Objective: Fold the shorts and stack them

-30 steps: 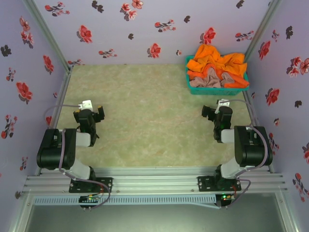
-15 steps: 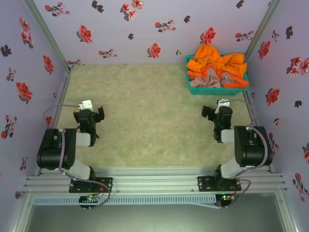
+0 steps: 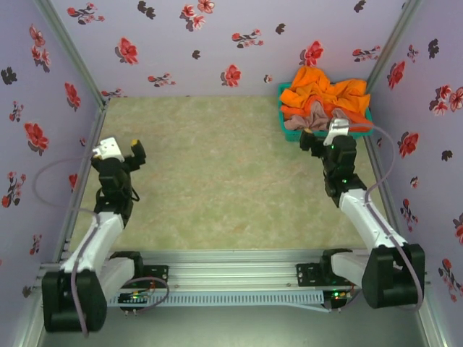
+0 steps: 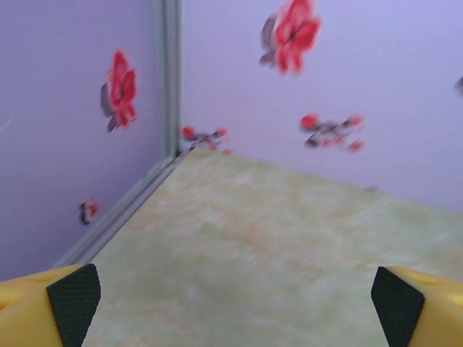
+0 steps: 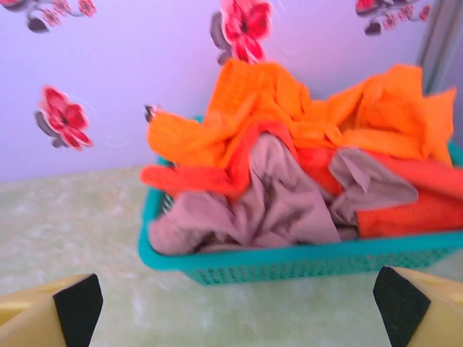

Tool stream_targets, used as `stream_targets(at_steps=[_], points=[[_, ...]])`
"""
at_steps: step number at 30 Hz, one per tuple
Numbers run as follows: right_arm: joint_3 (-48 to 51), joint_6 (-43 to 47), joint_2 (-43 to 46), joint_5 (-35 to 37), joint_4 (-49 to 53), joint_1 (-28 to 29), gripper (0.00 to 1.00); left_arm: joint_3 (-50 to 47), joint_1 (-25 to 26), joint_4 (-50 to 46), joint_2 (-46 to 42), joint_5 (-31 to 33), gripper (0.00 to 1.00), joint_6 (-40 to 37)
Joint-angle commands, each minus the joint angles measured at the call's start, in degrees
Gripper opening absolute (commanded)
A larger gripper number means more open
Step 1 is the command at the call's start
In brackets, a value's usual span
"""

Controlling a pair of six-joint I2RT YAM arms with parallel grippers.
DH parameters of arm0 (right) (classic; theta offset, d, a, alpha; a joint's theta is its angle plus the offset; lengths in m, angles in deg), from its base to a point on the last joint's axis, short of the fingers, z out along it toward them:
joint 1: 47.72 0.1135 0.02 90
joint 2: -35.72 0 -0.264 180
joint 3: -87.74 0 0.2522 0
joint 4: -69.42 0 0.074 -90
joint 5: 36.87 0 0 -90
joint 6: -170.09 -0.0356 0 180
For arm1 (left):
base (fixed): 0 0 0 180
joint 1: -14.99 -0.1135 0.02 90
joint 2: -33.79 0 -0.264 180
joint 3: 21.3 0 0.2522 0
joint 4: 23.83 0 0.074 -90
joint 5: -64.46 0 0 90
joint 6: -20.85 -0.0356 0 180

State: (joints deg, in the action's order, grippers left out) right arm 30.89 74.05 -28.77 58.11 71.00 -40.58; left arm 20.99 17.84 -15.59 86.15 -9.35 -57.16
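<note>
The shorts lie crumpled in a teal mesh basket [image 3: 286,132] at the table's far right corner. Bright orange shorts [image 3: 318,85] are heaped on top, and dusty pink shorts [image 3: 314,114] sit at the basket's front. In the right wrist view the pink shorts lie in front of the orange shorts [image 5: 289,108] above the basket's front wall [image 5: 289,262]. My right gripper [image 3: 331,137] hovers just before the basket's near edge, open and holding nothing; its jaws [image 5: 239,309] frame bare table in front of the basket. My left gripper [image 3: 118,153] is open over the table's left side, its jaws [image 4: 233,303] wide apart above bare surface.
Floral purple walls [image 3: 217,43] enclose the table on three sides. A metal corner post [image 4: 168,79] and wall rail stand ahead of the left gripper. The green mottled tabletop [image 3: 224,173] stretches between the two arms.
Both arms have stretched forward from their folded pose. The right gripper has moved up to the basket's front edge. The left gripper has moved forward and left toward the wall.
</note>
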Motion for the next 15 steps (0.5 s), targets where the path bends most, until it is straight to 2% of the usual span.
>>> stream_targets(at_steps=[1, 8, 12, 15], points=[[-11.16, -0.40, -3.55, 0.85, 16.61, 2.09, 0.99, 3.83, 0.31, -18.67, -6.74, -11.48, 0.99, 7.75], [-41.19, 0.21, -24.78, 3.31, 34.27, 4.35, 0.99, 13.04, 0.31, -37.69, -12.60, -32.49, 1.00, 7.58], [-54.47, 1.19, -36.80, 3.90, 38.91, 4.42, 0.98, 17.24, 0.31, -46.16, -12.90, -40.65, 0.99, 5.56], [-65.31, 1.71, -46.07, 5.22, 42.89, 4.42, 0.97, 19.24, 0.31, -51.21, -12.85, -43.41, 1.00, 2.16]])
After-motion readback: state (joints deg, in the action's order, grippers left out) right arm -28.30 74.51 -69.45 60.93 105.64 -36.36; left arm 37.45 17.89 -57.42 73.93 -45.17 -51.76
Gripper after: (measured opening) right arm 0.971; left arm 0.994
